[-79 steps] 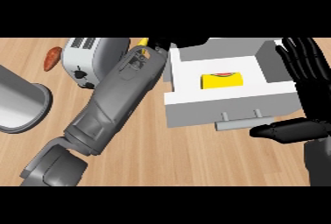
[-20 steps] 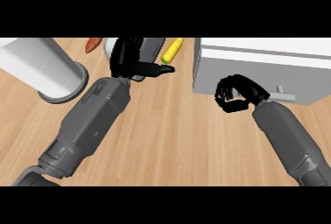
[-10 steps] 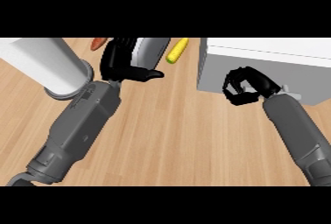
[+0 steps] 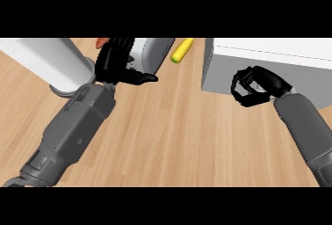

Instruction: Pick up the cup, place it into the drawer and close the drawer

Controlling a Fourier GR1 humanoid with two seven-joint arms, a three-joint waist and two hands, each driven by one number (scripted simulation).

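The white drawer unit point(image 4: 272, 57) stands at the right with its front flush, so nothing inside it shows. No cup is in view. My right hand point(image 4: 256, 85) has its fingers curled, knuckles against the drawer front, and I see nothing held in it. My left hand point(image 4: 118, 65) is raised at the upper left with straight fingers and the thumb pointing right. It stands in front of a grey and white appliance point(image 4: 154, 52) and holds nothing.
A tall white-grey cylinder point(image 4: 48, 63) stands at the far left beside my left forearm. A yellow item point(image 4: 182, 49) lies between the appliance and the drawer unit. An orange item point(image 4: 102, 42) peeks out behind my left hand. Bare wooden counter point(image 4: 182, 132) lies between my forearms.
Four seconds ago the drawer stood open with a yellow object inside; now its front is flush. Over the last second my right hand and my left hand barely moved.
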